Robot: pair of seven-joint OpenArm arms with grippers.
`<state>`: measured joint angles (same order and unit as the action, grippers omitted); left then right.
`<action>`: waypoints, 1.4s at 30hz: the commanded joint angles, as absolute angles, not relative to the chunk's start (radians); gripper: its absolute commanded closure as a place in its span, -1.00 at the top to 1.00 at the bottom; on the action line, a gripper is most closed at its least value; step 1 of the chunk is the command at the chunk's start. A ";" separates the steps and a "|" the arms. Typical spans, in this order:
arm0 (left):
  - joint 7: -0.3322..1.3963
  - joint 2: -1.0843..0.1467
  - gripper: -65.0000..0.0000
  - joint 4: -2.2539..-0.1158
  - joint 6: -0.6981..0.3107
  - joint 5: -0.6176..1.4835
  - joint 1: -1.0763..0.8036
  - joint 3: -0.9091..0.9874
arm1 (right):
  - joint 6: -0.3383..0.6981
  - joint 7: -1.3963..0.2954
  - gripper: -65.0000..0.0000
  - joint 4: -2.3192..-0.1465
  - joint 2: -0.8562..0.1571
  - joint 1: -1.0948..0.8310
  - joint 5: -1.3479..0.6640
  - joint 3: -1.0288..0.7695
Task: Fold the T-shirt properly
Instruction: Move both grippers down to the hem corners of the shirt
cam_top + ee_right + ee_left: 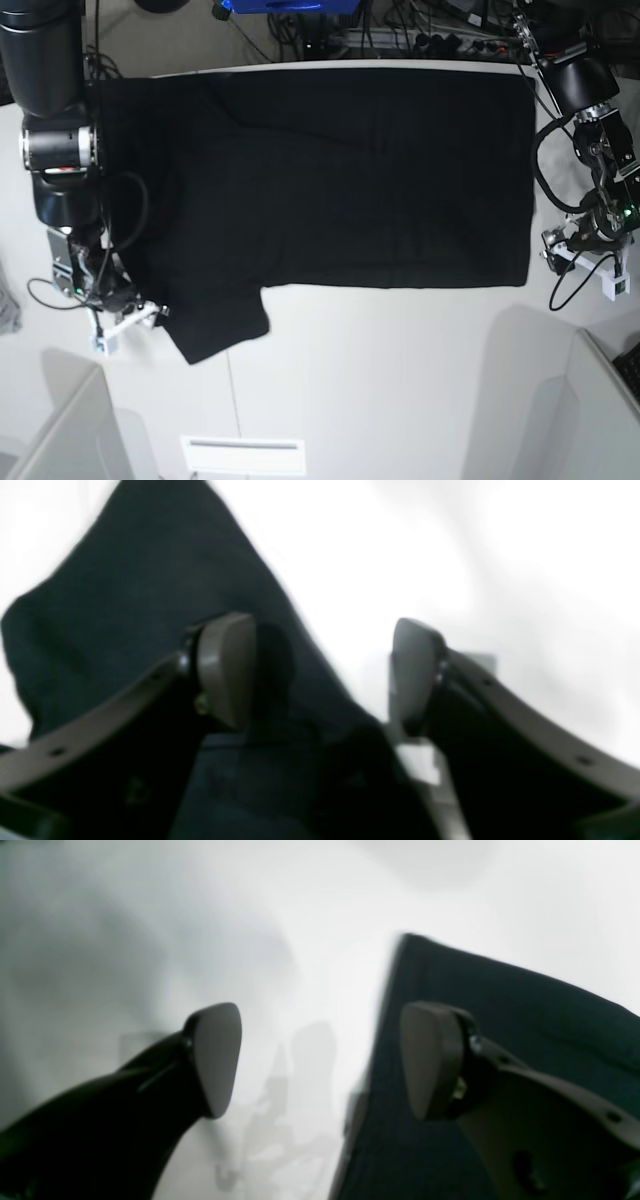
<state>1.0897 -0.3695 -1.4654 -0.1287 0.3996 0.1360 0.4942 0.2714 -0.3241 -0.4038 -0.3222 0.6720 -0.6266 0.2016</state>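
T-shirt [340,170] flat on white table [400,380], plain side up.

both wrist views blurred, T-shirt [340,175] print hidden

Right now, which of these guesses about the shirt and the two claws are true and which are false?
1. The T-shirt lies spread flat on the white table. True.
2. The left claw is clamped on the cloth. False: it is open, with nothing between its pads.
3. The right claw is open. True.
4. A sun face print shows on the shirt. False: only plain black cloth shows.
5. One sleeve sticks out toward the table's near edge, by the right claw. True.
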 commanded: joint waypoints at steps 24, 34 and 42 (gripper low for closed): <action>0.753 -0.387 0.51 -0.920 -0.136 0.418 0.435 0.309 | 0.271 -0.331 -1.00 -0.412 -0.314 0.693 -0.633 0.246; 0.757 -0.326 0.48 -0.862 -0.137 0.418 0.486 0.269 | 0.271 -0.334 -1.00 -0.410 -0.318 0.691 -0.633 0.246; 0.760 -0.309 0.21 -0.862 -0.137 0.418 0.447 0.268 | 0.271 -0.334 -1.00 -0.409 -0.320 0.690 -0.633 0.246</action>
<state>0.7265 -0.3023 -0.8581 -0.1459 0.4248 0.4389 0.2676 0.2714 -0.3199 -0.4042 -0.3080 0.6666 -0.6392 0.2489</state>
